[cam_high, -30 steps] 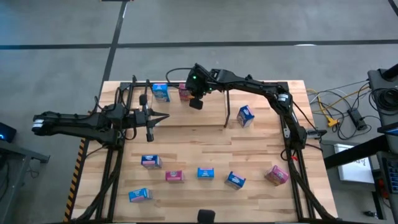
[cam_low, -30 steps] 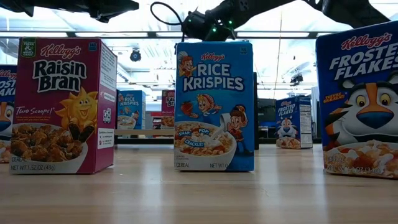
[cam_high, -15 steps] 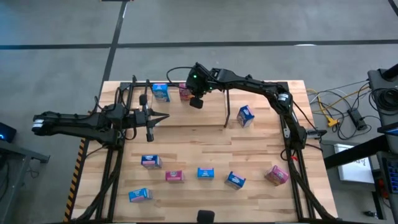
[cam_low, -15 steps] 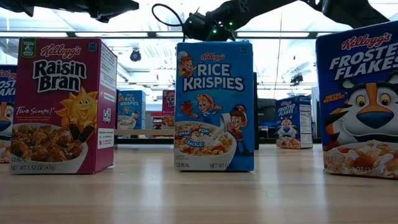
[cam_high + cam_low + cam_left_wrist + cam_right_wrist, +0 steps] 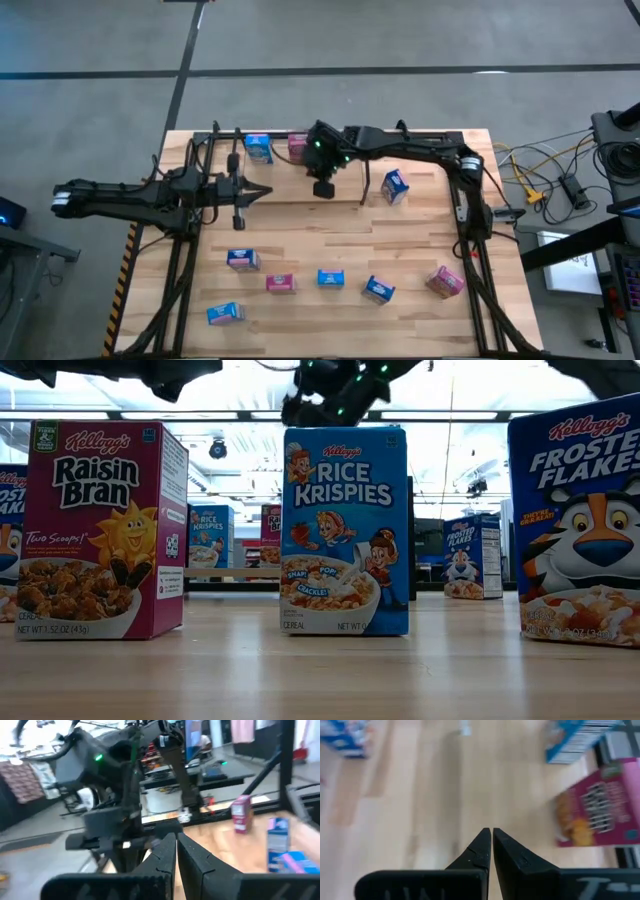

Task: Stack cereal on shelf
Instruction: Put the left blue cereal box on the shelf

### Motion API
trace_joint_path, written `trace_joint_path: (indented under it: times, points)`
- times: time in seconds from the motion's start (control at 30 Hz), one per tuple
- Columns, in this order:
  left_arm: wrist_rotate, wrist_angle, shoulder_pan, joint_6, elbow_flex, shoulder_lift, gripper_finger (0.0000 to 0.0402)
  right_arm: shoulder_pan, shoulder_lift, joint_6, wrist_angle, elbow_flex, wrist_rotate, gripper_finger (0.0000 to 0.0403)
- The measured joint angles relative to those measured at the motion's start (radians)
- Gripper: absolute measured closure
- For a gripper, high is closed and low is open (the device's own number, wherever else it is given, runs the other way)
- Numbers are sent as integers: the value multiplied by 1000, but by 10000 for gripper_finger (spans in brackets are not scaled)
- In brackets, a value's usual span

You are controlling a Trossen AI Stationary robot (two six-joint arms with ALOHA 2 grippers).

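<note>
High view: right gripper (image 5: 324,189) empty, jaws shut, beside shelf (image 5: 340,135) at table's far edge; two cereal boxes (image 5: 258,148) sit there, rest spread over table. Left gripper (image 5: 241,208) shut too (waiting). Risk: you swing low, clip pink box (image 5: 297,146).

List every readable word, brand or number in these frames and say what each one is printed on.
"Kellogg's RAISIN BRAN", "Two Scoops!", "NET WT 1.52 OZ (43g)": pink box, low view.
"Kellogg's RICE KRISPIES", "SNAP! CRACKLE! POP!", "CEREAL": blue box in the middle.
"Kellogg's FROSTED FLAKES": blue tiger box at the right edge.
"RICE KRISPIES": far blue box.
"FROSTED FLAKES": far box.
Far pink box: too small to read.
High and wrist views: print blurred, unreadable.
</note>
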Motion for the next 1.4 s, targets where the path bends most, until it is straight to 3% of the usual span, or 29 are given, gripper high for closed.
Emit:
trace_joint_path:
  times: [0.27,0.47,0.83,1.13,1.4]
  points:
    - [14,-8,0,-171,0,14,401,87,-207,1,198,-334,1,394]
    - [14,-9,-5,-321,0,57,401,126,-351,-63,443,-573,0,394]
    - [15,-68,-94,-503,46,131,401,129,-575,-179,855,-857,-7,394]
    - [14,-562,-187,-723,230,214,401,127,-709,-227,1067,-992,-34,394]
    - [60,-1083,-275,-974,504,362,401,127,-727,-250,1084,-1006,-34,394]
